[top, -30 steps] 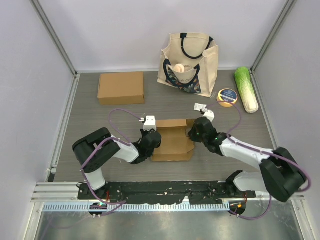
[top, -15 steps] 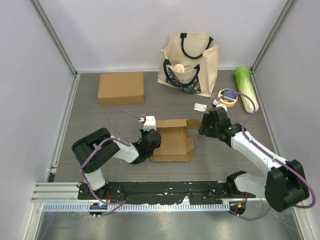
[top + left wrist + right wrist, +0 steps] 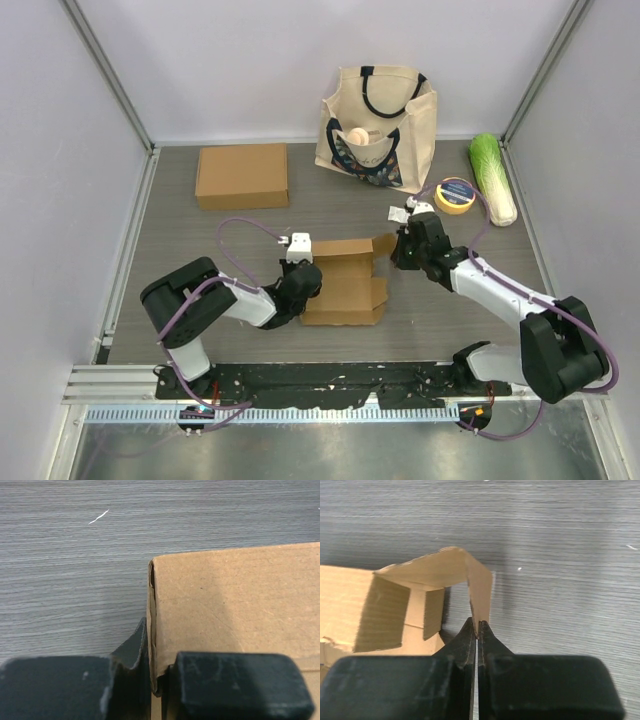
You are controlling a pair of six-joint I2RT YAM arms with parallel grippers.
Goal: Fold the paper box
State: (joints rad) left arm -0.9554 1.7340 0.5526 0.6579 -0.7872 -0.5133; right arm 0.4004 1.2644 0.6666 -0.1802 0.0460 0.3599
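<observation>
The paper box is brown cardboard, partly folded, lying mid-table between the arms. My left gripper is shut on the box's left wall, one finger outside and one inside. My right gripper is shut on the end of the box's right flap, which stands bent up off the table beside the open right end of the box. In the top view the flap juts from the box's upper right corner.
A closed flat cardboard box lies at the back left. A canvas tote bag stands at the back. A roll of yellow tape, a napa cabbage and a small white packet lie at the back right.
The right gripper moved away from the box's right end, swung out to the right while nearly shut, then came back and closed on the upper right flap. The left gripper stayed put.
</observation>
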